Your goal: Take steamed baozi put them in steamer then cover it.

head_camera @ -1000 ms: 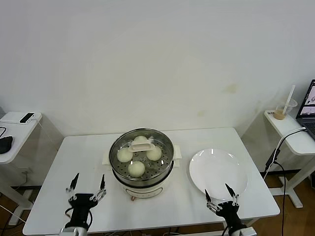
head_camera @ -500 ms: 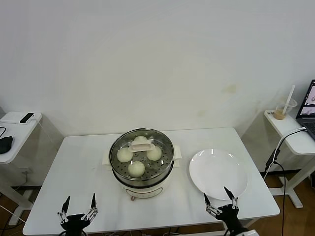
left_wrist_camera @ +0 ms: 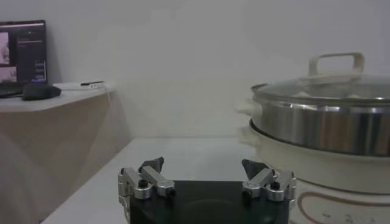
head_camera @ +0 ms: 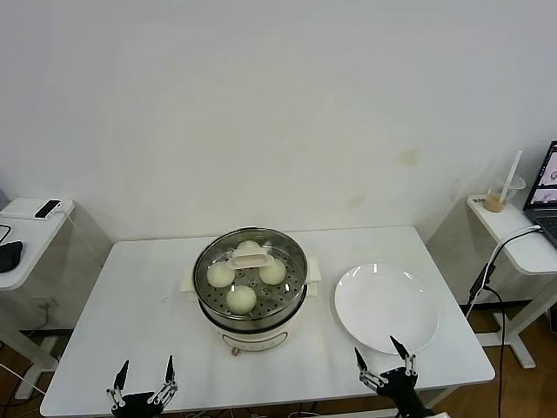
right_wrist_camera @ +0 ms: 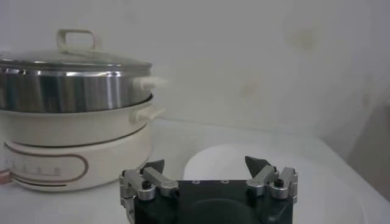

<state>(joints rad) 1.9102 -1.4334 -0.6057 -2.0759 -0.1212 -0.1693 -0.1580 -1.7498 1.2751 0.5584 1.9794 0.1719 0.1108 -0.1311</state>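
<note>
The steamer (head_camera: 251, 313) stands mid-table with the glass cover (head_camera: 287, 254) resting on it. Several cream-white baozi (head_camera: 241, 299) lie on its perforated tray under the glass. My left gripper (head_camera: 144, 376) is low at the near table edge, left of the pot, open and empty. My right gripper (head_camera: 378, 353) hangs open and empty at the near edge, just before the white plate (head_camera: 385, 307). The left wrist view has the open left gripper (left_wrist_camera: 203, 164) with the steamer (left_wrist_camera: 323, 131) and cover (left_wrist_camera: 329, 85) beyond. The right wrist view shows the right gripper (right_wrist_camera: 205, 163), the steamer (right_wrist_camera: 67, 91) and the plate (right_wrist_camera: 213, 159).
The plate is bare. White handles stick out at the sides of the steamer. A side table (head_camera: 26, 235) on the left carries a phone (head_camera: 48, 208) and a mouse (head_camera: 9, 254). On the right, another side table (head_camera: 522, 244) holds a cup (head_camera: 503, 193) and a laptop (head_camera: 546, 183).
Both grippers have drawn back toward the near table edge, the left one farther. Both stayed open. The cover, baozi and plate have not moved.
</note>
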